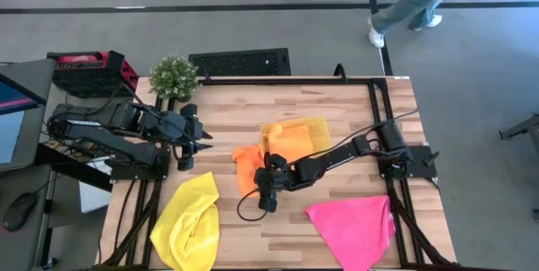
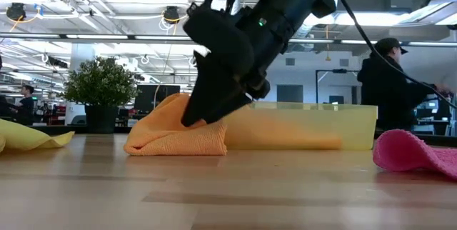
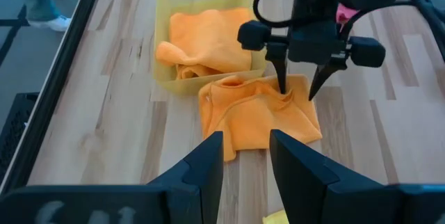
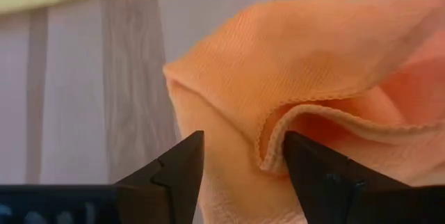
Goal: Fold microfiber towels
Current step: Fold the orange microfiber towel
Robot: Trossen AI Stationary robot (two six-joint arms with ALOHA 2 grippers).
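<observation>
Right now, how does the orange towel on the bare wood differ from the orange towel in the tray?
The orange towel on the wood is rumpled and partly folded over; the orange towel in the tray is folded into a fairly flat pad. The first has the right gripper over it with open jaws; the second is untended. Both share the same orange colour.

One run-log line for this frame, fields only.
right gripper: open, tips down at orange towel on table | left gripper: open, waiting left | second orange towel: in tray

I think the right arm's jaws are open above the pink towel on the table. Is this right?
Not quite. The right gripper has its jaws open, but over the orange towel lying beside the tray, as the left wrist view shows. The pink towel lies apart, untouched.
</observation>
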